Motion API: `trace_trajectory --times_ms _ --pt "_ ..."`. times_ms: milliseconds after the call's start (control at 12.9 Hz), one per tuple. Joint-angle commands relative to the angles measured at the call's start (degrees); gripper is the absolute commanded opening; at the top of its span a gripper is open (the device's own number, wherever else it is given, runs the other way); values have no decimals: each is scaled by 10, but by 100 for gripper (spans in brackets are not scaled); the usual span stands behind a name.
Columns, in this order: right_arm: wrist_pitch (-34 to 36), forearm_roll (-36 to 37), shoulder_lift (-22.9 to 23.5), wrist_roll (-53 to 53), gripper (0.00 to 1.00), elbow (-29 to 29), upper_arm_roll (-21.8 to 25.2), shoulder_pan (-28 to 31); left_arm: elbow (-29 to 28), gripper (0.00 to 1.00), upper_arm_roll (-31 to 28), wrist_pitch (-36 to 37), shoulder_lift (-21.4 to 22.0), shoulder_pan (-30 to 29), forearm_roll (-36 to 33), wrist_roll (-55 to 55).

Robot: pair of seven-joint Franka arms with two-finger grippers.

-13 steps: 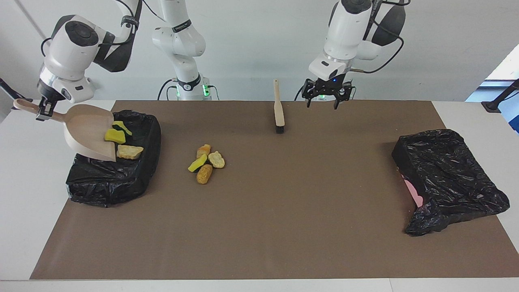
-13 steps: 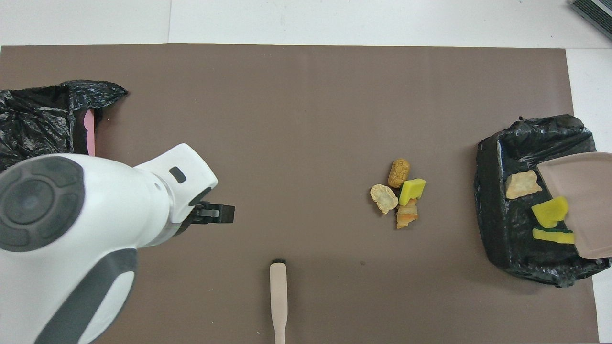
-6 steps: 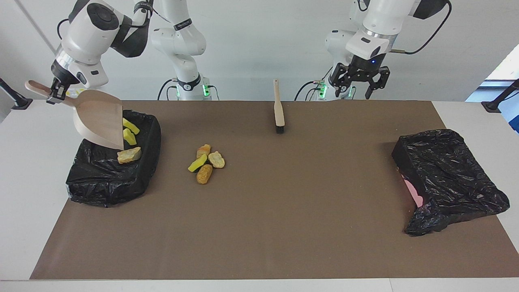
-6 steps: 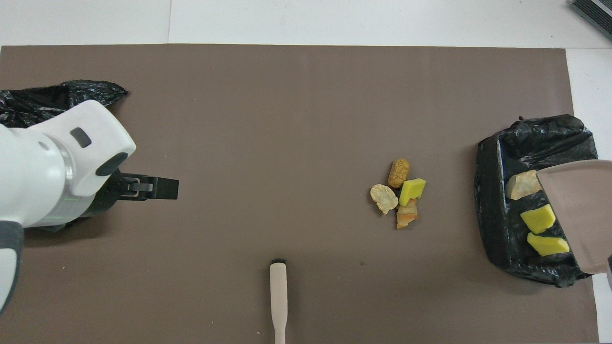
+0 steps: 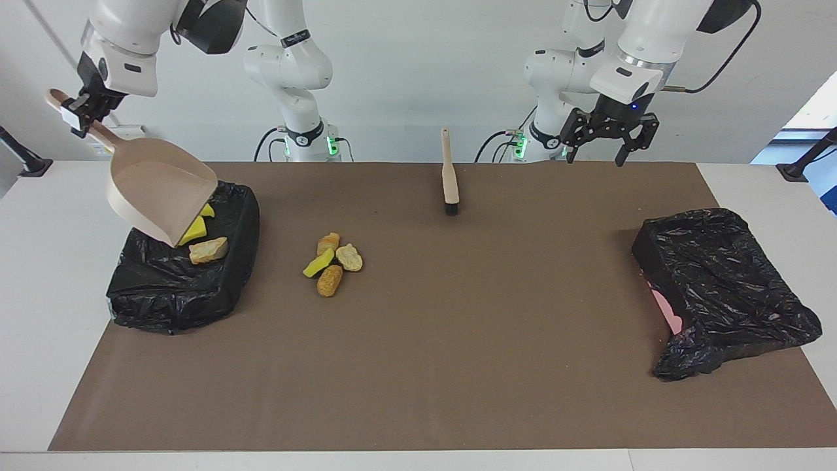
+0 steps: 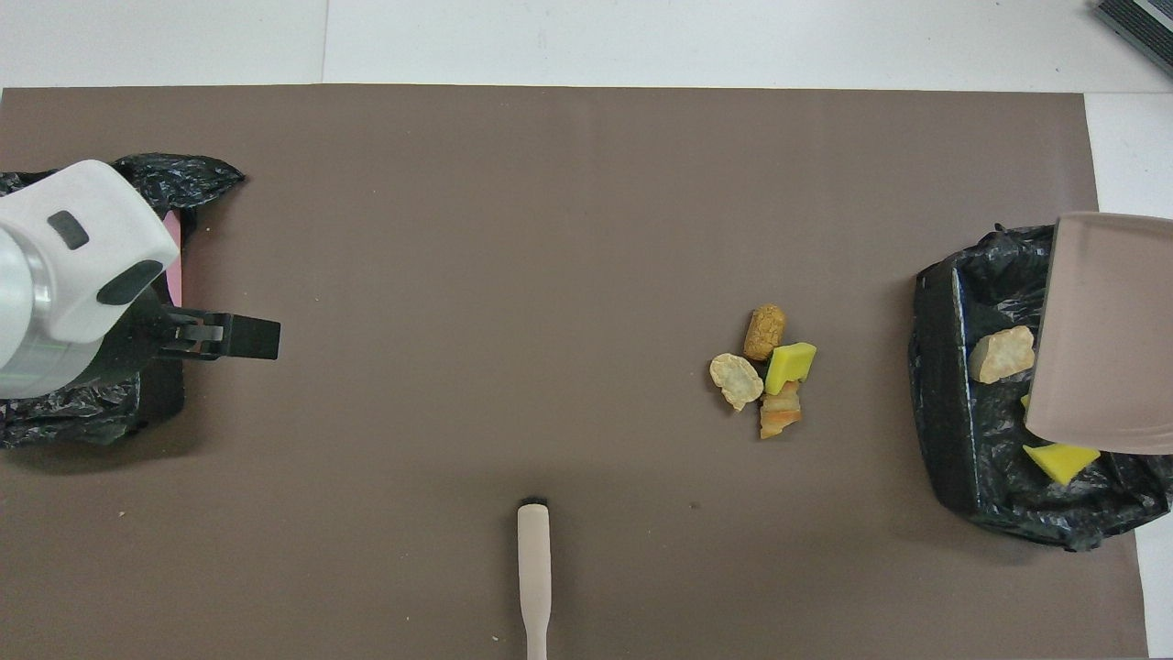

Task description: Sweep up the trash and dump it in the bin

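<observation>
My right gripper (image 5: 77,110) is shut on the handle of the beige dustpan (image 5: 160,196), which hangs tilted mouth-down over the black-lined bin (image 5: 176,294) at the right arm's end of the mat. In the bin lie a tan chunk (image 5: 208,250) and yellow pieces (image 5: 195,229) of trash, partly hidden by the pan (image 6: 1104,335). Several more trash chunks (image 5: 331,261) sit clustered on the mat beside the bin (image 6: 944,412). My left gripper (image 5: 594,154) hangs open and holds nothing, high over the left arm's end of the mat.
The beige brush (image 5: 449,173) lies on the mat near the robots, bristles pointing away from them. A second black bag (image 5: 719,288) with pink showing inside sits at the left arm's end of the brown mat (image 5: 458,366).
The right gripper raised the dustpan and tipped it more steeply; the chunks slid off it into the bin. The left gripper rose and moved toward the left arm's end.
</observation>
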State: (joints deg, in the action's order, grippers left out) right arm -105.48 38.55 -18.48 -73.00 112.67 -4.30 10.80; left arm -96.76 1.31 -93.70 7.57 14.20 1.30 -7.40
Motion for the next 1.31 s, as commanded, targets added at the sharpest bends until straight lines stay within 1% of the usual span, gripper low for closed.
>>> trace_trajectory --times_ms 0,155,309,387,541,696,773,851,928,1005,1160,1237 --pt "10 -75 9 111 0 -7 -19 -1 18 100 3 13 -9 -39 -9 44" --pt "10 -139 36 223 0 -5 -37 -18 42 100 8 23 -17 -71 -9 70" --pt "4 -182 81 383 0 -16 -45 -65 80 100 13 61 -24 -117 -5 112" --pt "4 -192 100 449 0 -23 -45 -88 99 100 13 79 -30 -123 -5 131" --pt "-7 -224 148 628 0 -37 -45 -143 152 100 11 106 -61 -130 -5 143" --pt "-3 -239 203 750 0 -72 -45 -204 212 100 5 155 -99 -128 -4 143" --pt "-5 -263 239 843 0 -95 -45 -236 228 100 4 168 -106 -125 -4 143" --pt "-7 -300 269 922 0 -118 -45 -256 227 100 1 170 -104 -122 -5 143" --pt "-12 -322 300 975 0 -144 -45 -277 224 100 -4 171 -99 -118 -7 143" --pt "-21 -334 330 1008 0 -176 -45 -292 221 100 -12 171 -92 -112 -8 146" --pt "-29 -395 402 1070 0 -258 -45 -317 170 100 -31 164 -51 -99 -7 160" --pt "-41 -398 443 1100 0 -302 -45 -341 163 100 -37 164 -47 -96 -7 159"
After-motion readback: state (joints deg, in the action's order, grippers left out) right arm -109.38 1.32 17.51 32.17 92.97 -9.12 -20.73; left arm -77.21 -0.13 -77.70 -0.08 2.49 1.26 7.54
